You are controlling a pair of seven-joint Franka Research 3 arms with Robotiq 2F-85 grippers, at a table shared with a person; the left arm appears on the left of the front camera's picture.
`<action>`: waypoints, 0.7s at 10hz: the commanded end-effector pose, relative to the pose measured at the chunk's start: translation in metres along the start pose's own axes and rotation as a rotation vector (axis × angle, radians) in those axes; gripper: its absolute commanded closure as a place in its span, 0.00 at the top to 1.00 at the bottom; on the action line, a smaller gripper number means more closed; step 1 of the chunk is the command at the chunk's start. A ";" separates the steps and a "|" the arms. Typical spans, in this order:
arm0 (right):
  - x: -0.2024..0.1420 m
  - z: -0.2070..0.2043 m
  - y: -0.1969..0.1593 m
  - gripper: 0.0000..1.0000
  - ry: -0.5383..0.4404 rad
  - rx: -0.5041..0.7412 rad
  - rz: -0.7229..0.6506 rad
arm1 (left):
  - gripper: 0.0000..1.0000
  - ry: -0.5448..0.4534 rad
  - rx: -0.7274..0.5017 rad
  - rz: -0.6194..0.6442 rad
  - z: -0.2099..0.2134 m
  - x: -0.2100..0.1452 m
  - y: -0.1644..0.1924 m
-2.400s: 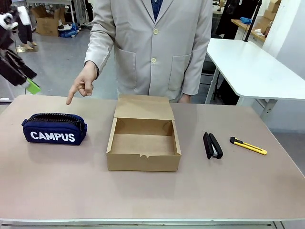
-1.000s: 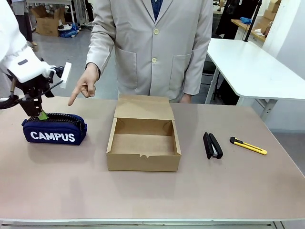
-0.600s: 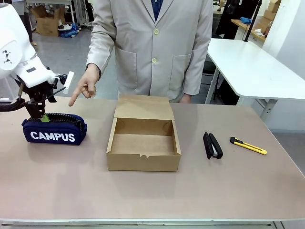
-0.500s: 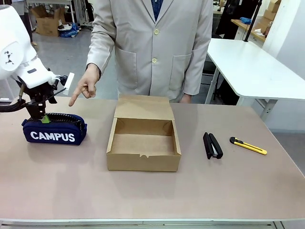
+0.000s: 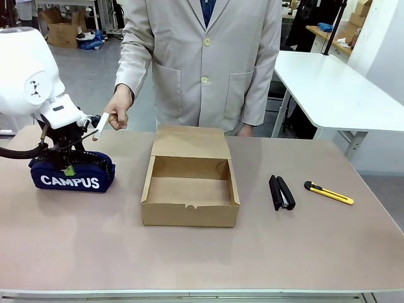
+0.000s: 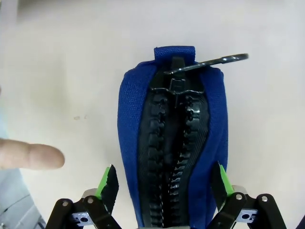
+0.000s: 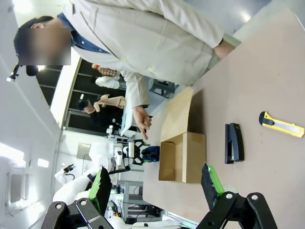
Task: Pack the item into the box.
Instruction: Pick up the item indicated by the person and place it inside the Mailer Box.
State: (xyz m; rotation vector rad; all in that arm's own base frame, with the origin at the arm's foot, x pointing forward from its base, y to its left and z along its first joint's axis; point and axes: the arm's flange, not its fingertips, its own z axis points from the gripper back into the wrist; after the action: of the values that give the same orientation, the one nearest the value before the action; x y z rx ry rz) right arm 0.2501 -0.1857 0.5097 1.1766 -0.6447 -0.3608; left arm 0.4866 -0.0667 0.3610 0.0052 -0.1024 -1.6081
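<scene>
The item, a navy-blue zip pouch (image 5: 71, 178) with white "CAMPUS" lettering, lies at the table's left. My left gripper (image 5: 65, 165) is down on its top, open. In the left wrist view the green-padded fingers (image 6: 108, 183) stand on either side of the pouch (image 6: 174, 138), with the black zip running between them. The box (image 5: 189, 214), a brown carton with its lid flap up at the back, stands open in the middle with nothing inside. My right gripper (image 7: 155, 187) hangs open in the air, well away from the box (image 7: 186, 160).
A person in a light coat stands at the far side, one hand (image 5: 116, 112) just behind my left arm, its fingertip (image 6: 31, 156) beside the pouch. A black stapler (image 5: 281, 192) and a yellow utility knife (image 5: 328, 193) lie right of the box.
My left arm has come down and a little to the right, so its open fingers now straddle the pouch. The person's pointing hand has stayed about where it was.
</scene>
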 end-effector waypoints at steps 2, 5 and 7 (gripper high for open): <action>0.003 -0.001 0.002 1.00 -0.008 0.020 0.025 | 1.00 0.009 -0.050 -0.008 -0.009 -0.002 0.009; 0.003 -0.001 0.002 1.00 -0.008 0.020 0.025 | 1.00 0.004 -0.060 -0.018 -0.012 -0.005 0.009; 0.003 -0.001 0.002 1.00 -0.008 0.020 0.025 | 1.00 0.003 -0.071 -0.028 -0.011 -0.006 0.008</action>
State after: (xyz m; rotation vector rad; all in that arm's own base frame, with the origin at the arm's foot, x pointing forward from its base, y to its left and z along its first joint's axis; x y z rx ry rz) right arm 0.2501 -0.1857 0.5097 1.1767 -0.6447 -0.3604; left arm 0.4932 -0.0663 0.3480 -0.0299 -0.0529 -1.6087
